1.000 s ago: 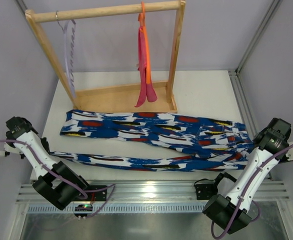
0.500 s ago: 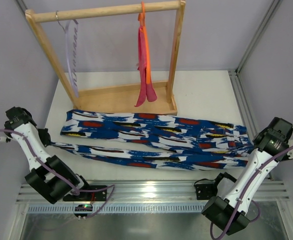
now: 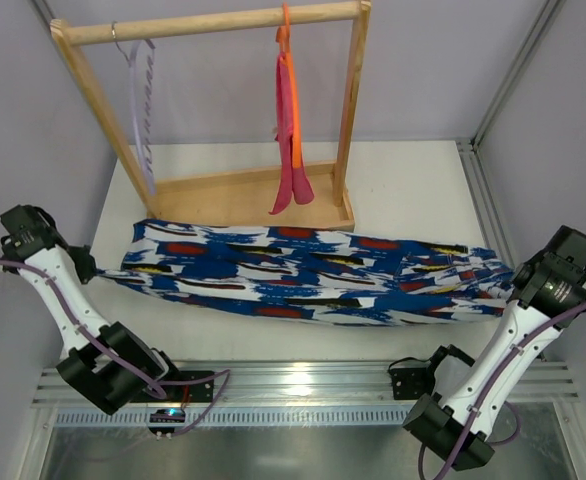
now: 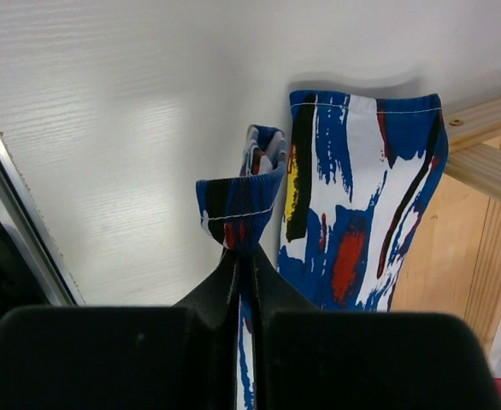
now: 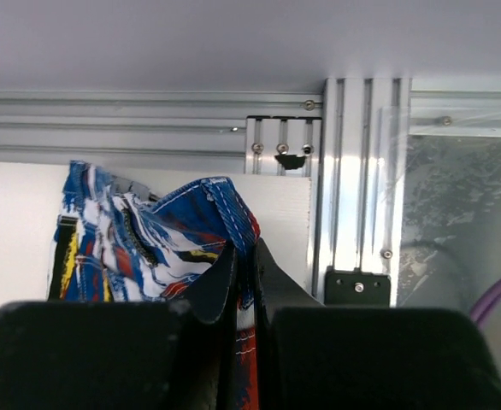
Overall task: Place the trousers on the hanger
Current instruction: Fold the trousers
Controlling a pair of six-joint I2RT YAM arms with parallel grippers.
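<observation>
White table — wooden rack stands at rear, base on top; trousers spread L–R across front, just beside rack base.

From above you can't really make out where the right gripper meets the trousers in front of the rack. That gripper's own body covers that spot. In the wrist shots the cloth vanishes behind the black gripper bodies. The left wrist shot's right edge chops off the rack. The hanger hook on the rack's rod is too tiny to read.
</observation>
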